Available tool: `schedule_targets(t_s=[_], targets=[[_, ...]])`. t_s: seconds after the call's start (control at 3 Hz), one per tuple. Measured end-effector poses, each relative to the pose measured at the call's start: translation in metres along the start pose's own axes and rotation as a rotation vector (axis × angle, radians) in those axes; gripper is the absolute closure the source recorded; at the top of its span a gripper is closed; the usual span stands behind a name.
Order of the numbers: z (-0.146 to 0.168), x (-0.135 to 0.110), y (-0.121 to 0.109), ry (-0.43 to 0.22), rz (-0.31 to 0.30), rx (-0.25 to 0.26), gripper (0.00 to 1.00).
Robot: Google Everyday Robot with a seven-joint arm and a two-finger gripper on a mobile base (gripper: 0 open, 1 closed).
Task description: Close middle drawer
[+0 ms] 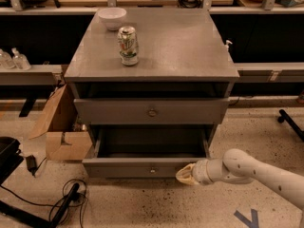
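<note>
The grey cabinet (152,56) has its middle drawer (151,167) pulled partly out, low down. Its deep plain box (152,144) is empty and a small knob (152,170) sits at the centre of its front. The upper drawer (151,111), with the bigger round knob, is pushed in. No lower drawer front shows. My gripper (184,174) comes in from the right on a white arm (256,172). Its cream fingers are together, and their tip presses against the right part of the middle drawer's front.
A soda can (128,45) and a white bowl (112,17) stand on the cabinet top. An open cardboard box (61,127) sits on the floor to the left. Black cables (66,201) lie at the front left. Workbenches run behind.
</note>
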State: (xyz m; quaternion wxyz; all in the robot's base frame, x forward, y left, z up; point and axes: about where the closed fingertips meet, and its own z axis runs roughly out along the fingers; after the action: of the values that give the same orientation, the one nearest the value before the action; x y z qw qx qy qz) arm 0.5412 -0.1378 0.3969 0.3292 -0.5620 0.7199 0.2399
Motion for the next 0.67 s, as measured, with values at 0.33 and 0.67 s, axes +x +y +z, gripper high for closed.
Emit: schedule_targets(t_s=[0.33,0.67], targets=[[0.0089,-0.003,-0.0286,-0.009,-0.006,0.014,1.0],[0.0087,-0.0028,-0.0277,-0.009,-0.006,0.014,1.0]])
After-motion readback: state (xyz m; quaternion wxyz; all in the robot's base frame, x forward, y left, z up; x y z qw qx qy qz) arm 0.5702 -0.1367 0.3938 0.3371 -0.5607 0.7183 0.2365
